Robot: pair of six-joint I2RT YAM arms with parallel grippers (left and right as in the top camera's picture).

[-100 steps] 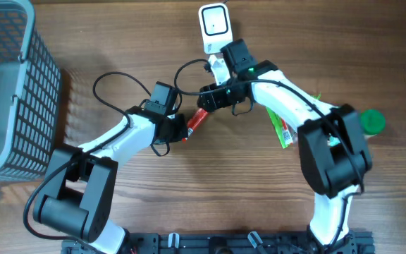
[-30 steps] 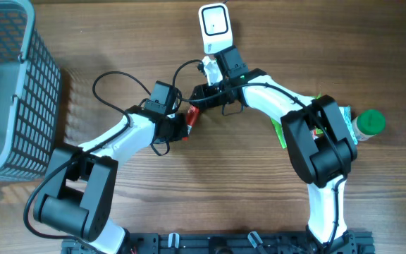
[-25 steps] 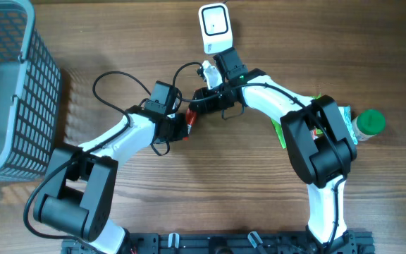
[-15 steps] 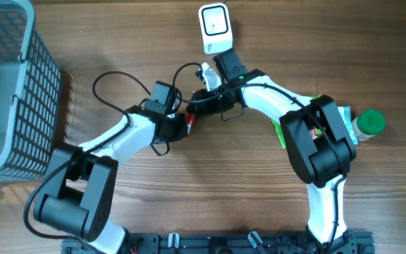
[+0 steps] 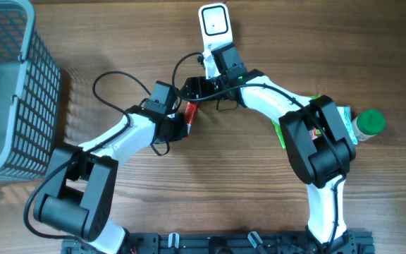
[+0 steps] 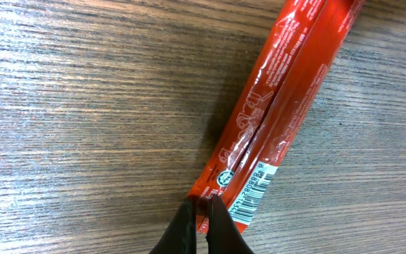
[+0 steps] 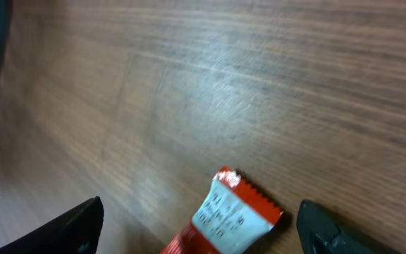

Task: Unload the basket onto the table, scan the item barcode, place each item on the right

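Right end effector [image 5: 191,89] had sprung wide, empty; left end effector [image 6: 201,208] pinched the red snack packet [image 6: 287,106] by its flimsy, likely slippery end seam.

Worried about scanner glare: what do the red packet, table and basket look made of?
The red packet is likely thin glossy plastic film: white glare streaks, centre seam. The table looks like wood or wood-look laminate, fairly matte, with visible grain. The basket is probably moulded grey plastic: uniform open grid walls.
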